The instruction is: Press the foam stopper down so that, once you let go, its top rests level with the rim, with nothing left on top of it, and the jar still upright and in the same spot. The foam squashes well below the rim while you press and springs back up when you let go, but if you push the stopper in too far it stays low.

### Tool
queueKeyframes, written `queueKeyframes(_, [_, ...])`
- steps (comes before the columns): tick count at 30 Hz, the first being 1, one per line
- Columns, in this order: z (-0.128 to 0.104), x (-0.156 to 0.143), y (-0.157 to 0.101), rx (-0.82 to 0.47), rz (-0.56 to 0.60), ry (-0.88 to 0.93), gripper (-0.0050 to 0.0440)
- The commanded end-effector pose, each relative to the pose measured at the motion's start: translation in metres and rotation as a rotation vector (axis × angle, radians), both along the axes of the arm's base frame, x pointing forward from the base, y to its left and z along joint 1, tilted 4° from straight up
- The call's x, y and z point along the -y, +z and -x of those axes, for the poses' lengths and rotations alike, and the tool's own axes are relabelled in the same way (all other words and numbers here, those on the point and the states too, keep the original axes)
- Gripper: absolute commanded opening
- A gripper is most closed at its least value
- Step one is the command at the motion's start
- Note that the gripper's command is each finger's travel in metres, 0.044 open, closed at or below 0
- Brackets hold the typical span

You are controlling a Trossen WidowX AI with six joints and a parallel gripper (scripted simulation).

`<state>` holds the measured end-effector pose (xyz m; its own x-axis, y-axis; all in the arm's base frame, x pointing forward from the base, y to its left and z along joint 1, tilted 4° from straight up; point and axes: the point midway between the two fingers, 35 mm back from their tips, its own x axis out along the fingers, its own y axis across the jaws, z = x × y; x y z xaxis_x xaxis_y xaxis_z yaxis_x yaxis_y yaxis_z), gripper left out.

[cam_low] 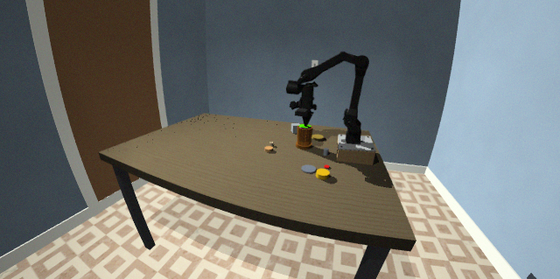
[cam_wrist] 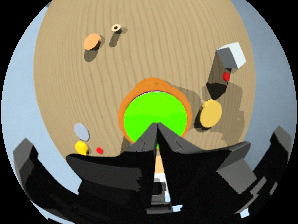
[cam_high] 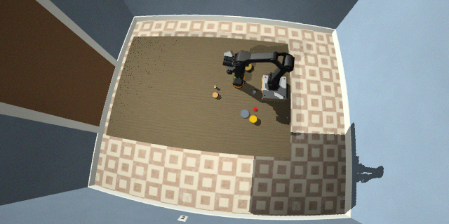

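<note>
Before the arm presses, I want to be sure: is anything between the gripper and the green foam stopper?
Nothing visible is. The shut gripper points straight down over the foam stopper in the jar, and the stopper's top is bare.

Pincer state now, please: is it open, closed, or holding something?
Pincer: closed, holding nothing, its tip pointing down at the green foam stopper in the jar.

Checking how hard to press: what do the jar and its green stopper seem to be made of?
Jar: orange-brown, ribbed sides, matte; possibly plastic or wicker, unclear. Stopper: flat bright green, no shine, fits foam. The shut gripper sits at its top.
</note>
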<state>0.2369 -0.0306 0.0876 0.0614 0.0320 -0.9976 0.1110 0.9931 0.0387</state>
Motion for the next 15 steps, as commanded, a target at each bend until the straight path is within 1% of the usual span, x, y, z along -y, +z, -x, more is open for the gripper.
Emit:
queueKeyframes(1, [-0.0013, -0.0002, 0.0036, 0.017, 0.001, -0.003, 0.0000])
queueKeyframes(15, [-0.0010, -0.0003, 0.0021, 0.017, 0.001, -0.003, 0.0000])
